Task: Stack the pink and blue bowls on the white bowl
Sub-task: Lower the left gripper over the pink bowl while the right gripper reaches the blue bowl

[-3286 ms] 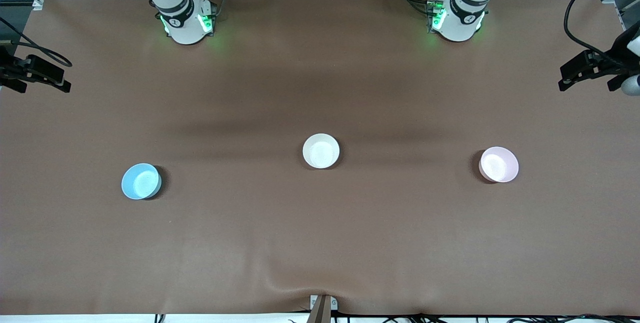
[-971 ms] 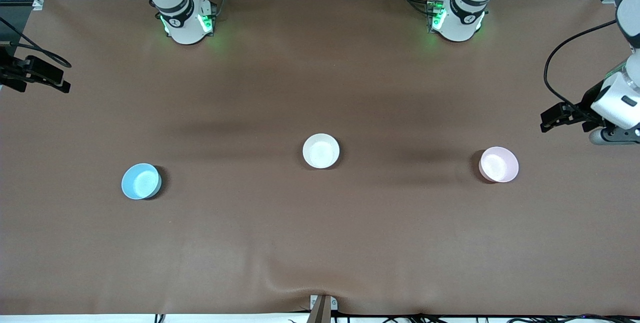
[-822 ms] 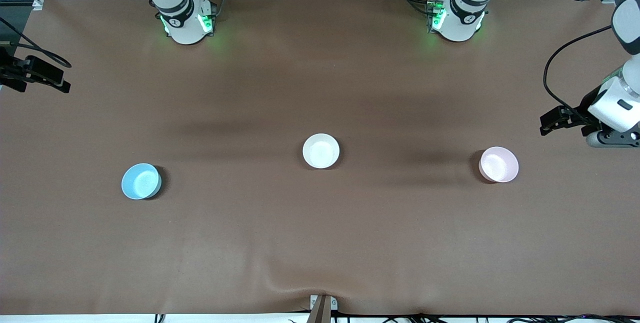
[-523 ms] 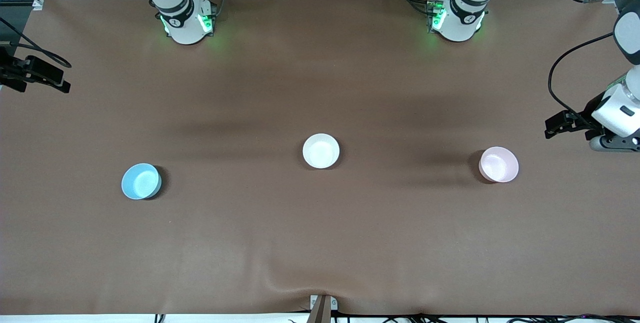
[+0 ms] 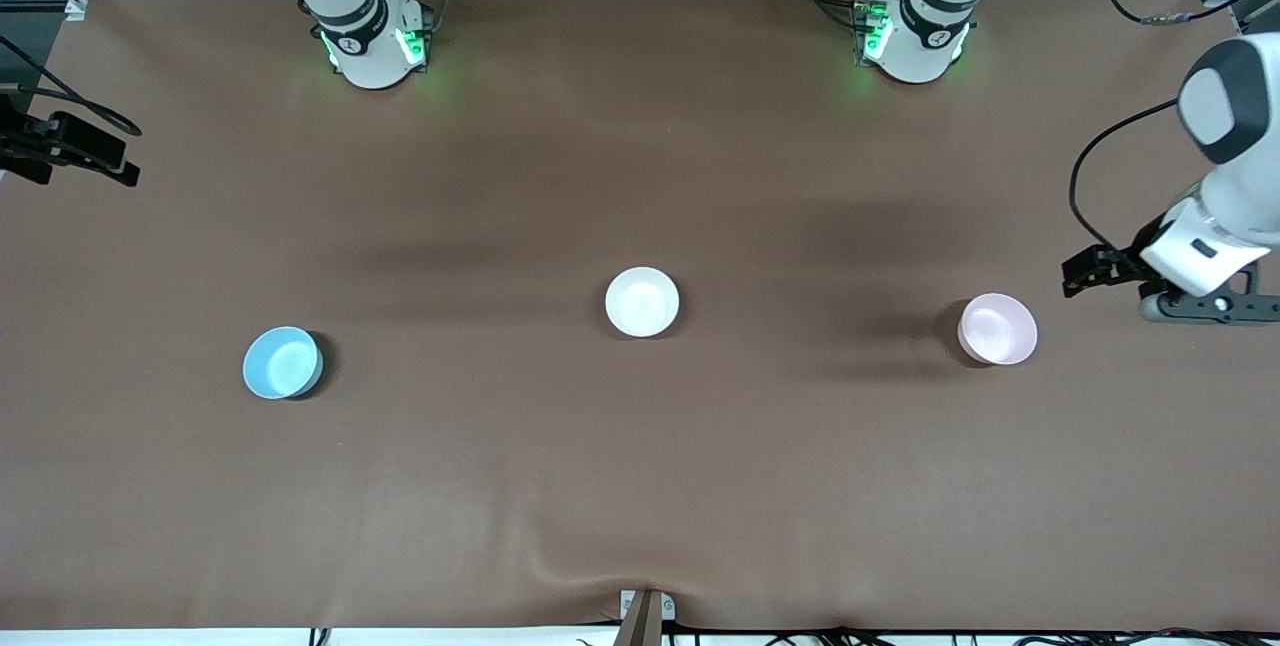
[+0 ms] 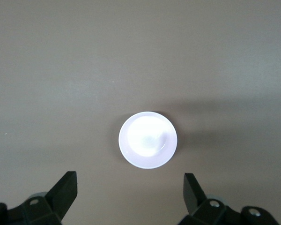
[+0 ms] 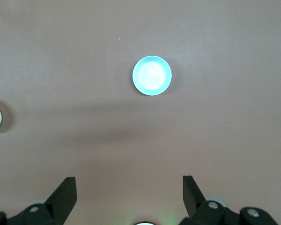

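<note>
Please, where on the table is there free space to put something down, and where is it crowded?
Bare brown table runs between the blue bowl and white bowl, between the white bowl and pink bowl, and nearer the camera. Tightest beside the pink bowl, where the open left gripper hovers.

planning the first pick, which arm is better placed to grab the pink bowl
Left. The left pincer is open and hangs beside the small pale pink plastic bowl at its own end of the table. The right pincer, also open, waits above the light blue bowl's end.
</note>
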Controlling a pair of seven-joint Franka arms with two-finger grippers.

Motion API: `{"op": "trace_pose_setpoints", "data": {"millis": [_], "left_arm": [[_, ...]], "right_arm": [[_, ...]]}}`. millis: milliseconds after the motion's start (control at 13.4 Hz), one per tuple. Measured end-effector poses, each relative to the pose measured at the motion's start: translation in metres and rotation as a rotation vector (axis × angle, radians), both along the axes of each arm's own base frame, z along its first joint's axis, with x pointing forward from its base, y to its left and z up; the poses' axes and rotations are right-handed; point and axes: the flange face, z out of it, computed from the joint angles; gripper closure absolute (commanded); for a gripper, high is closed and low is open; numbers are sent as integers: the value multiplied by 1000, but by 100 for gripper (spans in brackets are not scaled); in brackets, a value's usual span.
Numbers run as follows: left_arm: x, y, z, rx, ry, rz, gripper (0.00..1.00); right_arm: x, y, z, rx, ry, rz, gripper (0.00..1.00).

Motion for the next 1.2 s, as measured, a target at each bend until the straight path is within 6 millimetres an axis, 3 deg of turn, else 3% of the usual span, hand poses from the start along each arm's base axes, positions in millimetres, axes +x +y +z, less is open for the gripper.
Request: {"op": "trace_pose_setpoints", "data": {"millis": [299,747,822,971,1195], "left_arm": [[-18,-5,-55,-1,-39,-9,0],[-24,2,-109,-7,-76,3,0],[-22,4,-122,-9,-78,5,0],[-20,5,-150,-15,-71,7,0],[-21,10,-178,-21,-48,17,0]], "right_arm": [[3,-4,-6,-1,10,-8,0],[27,-9,-41,-2,43,-13,0],[33,-9,-51,-2,49,-14,0],[51,-12,-88,-1,97,-18,0],[73,-33,-139,1,137,-49,0]]}}
